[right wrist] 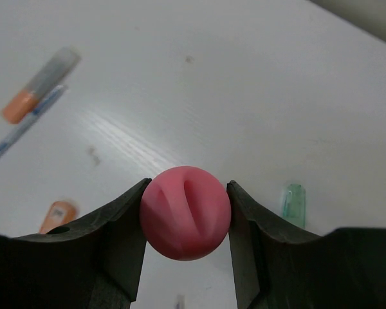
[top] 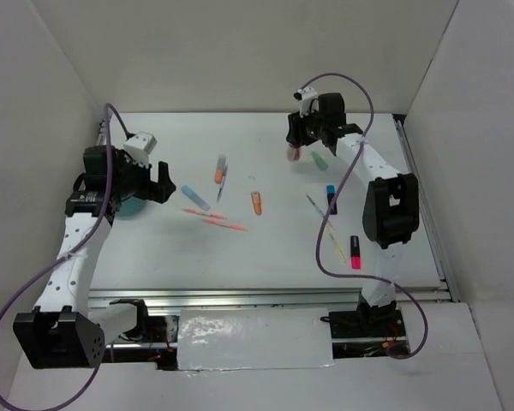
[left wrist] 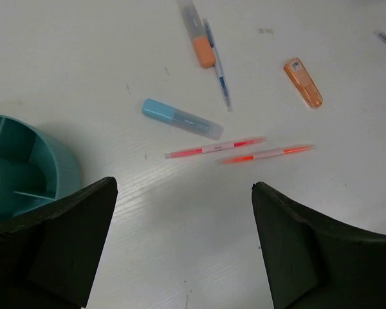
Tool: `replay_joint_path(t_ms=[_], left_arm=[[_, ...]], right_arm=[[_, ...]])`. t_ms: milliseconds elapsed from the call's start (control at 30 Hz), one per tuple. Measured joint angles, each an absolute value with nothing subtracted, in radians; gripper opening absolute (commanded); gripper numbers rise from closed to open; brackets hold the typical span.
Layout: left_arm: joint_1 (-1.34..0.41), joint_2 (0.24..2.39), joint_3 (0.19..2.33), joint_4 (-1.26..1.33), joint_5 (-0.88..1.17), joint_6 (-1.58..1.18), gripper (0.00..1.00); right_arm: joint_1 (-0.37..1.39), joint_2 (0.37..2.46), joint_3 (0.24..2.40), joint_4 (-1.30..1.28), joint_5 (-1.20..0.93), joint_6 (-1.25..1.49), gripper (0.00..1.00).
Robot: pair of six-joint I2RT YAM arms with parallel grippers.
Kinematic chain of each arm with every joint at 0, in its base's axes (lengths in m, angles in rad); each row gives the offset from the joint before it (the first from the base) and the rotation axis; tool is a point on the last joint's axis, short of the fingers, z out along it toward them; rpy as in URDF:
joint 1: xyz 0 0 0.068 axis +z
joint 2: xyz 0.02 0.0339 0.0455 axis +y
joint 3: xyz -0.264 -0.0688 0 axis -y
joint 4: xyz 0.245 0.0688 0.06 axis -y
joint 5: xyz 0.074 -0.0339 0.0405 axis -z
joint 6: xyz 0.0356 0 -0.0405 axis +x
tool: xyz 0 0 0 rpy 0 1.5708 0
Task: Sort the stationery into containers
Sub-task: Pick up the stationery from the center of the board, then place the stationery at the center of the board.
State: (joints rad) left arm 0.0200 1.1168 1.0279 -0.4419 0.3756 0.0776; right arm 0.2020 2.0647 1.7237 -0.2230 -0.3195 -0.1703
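My right gripper (top: pixel 295 151) is shut on the stubby pink-capped tube (right wrist: pixel 185 212) and holds it above the far side of the table; the cap faces the wrist camera between the two fingers (right wrist: pixel 125 219). My left gripper (left wrist: pixel 183 187) is open and empty, hovering beside the round teal tub (left wrist: pixel 26 174), which also shows in the top view (top: pixel 130 206). In front of it lie a light blue highlighter (left wrist: pixel 180 119), two thin red pens (left wrist: pixel 215 148), an orange highlighter (left wrist: pixel 198 35), a blue pen (left wrist: pixel 219 67) and a stubby orange marker (left wrist: pixel 303 82).
A green highlighter (top: pixel 319 158) lies near the right gripper. A blue-capped marker (top: pixel 331 197), a thin pen (top: pixel 315 205), a yellow pen (top: pixel 336 244) and a pink-and-black highlighter (top: pixel 355 251) lie by the right arm. White walls enclose the table.
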Motion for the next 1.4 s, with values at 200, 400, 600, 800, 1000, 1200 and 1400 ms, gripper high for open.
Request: replay_joint_path(t_ms=[200, 400, 600, 800, 1000, 1200, 1400], left_arm=[[0.123, 1.057, 1.098, -0.549, 0.452, 0.098, 0.98], [0.291, 1.015, 1.100, -0.657, 0.599, 0.099, 0.99], [0.367, 1.015, 1.100, -0.736, 0.717, 0.131, 0.99], [0.378, 0.999, 1.090, -0.756, 0.758, 0.156, 0.99], [0.378, 0.988, 1.082, -0.750, 0.775, 0.156, 0.99], [0.378, 0.988, 1.073, -0.744, 0.784, 0.155, 0.99], [0.378, 0.988, 1.070, -0.726, 0.786, 0.152, 0.99]], right_arm=[[0.395, 1.729, 1.585, -0.307, -0.401, -0.266, 0.01], [0.768, 1.504, 1.337, -0.241, -0.427, -0.242, 0.00], [0.935, 1.589, 1.202, -0.176, -0.245, -0.244, 0.00], [0.990, 1.665, 1.179, -0.159, -0.174, -0.220, 0.09], [0.969, 1.669, 1.179, -0.105, -0.169, -0.159, 0.16], [0.953, 1.687, 1.177, -0.050, -0.183, -0.094, 0.19], [0.953, 1.720, 1.168, 0.008, -0.186, -0.067, 0.21]])
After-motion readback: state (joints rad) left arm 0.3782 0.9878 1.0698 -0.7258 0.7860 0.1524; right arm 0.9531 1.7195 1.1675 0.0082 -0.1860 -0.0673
